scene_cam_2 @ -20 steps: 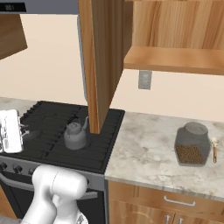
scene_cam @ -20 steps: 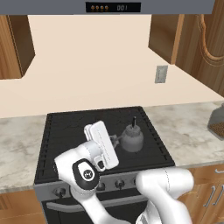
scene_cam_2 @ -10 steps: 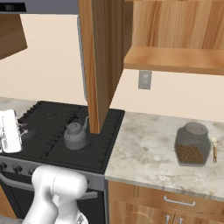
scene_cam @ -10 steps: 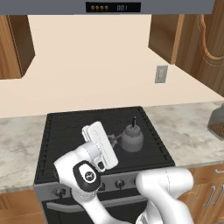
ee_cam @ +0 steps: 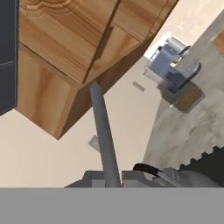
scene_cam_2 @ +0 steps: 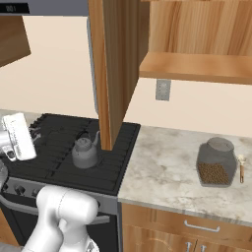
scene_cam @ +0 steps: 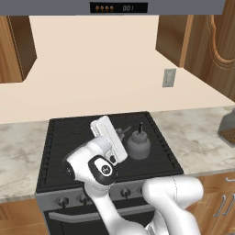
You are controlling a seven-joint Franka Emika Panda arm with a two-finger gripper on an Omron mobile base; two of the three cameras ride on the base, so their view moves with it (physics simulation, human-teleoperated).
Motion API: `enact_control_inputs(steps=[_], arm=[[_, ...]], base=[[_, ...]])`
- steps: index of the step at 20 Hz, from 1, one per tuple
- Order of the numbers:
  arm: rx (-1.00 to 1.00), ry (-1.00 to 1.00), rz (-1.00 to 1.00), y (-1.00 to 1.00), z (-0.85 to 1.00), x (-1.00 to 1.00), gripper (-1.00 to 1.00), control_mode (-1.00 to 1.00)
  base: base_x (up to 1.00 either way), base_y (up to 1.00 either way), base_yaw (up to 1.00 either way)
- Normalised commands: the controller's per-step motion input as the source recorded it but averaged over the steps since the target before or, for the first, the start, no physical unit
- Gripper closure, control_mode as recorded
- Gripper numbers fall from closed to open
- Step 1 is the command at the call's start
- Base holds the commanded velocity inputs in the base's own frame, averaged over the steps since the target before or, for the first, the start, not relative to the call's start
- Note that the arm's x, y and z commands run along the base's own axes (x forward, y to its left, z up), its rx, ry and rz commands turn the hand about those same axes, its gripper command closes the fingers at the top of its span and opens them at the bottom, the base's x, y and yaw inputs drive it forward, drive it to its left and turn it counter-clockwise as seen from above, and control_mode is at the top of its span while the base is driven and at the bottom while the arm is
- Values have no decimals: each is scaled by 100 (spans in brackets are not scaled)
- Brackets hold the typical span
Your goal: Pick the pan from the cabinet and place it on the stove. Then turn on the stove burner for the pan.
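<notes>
Holding the pan (ee_cam: 104, 135) by its handle over the stove (scene_cam: 64, 137) mid-frame, we can't tell how wide the gripper (scene_cam: 120, 133) is.

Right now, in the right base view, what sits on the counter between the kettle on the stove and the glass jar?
Nothing: the marble counter between the kettle and the jar is bare, past the stove edge, in the right base view.

At the top centre of the left base view, the range hood's display (scene_cam: 119, 7) reads roughly "001"; its digits are blurred.
</notes>
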Motion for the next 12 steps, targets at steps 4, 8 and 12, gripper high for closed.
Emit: enact_control_inputs(steps=[4, 8, 12], arm=[[25, -35, 4, 0, 0, 63, 100, -100], [25, -34, 8, 0, 0, 54, 100, -100], [24, -33, 12, 0, -14, 42, 100, -100]], base=[[0, 0, 0], [0, 0, 0], [0, 0, 0]])
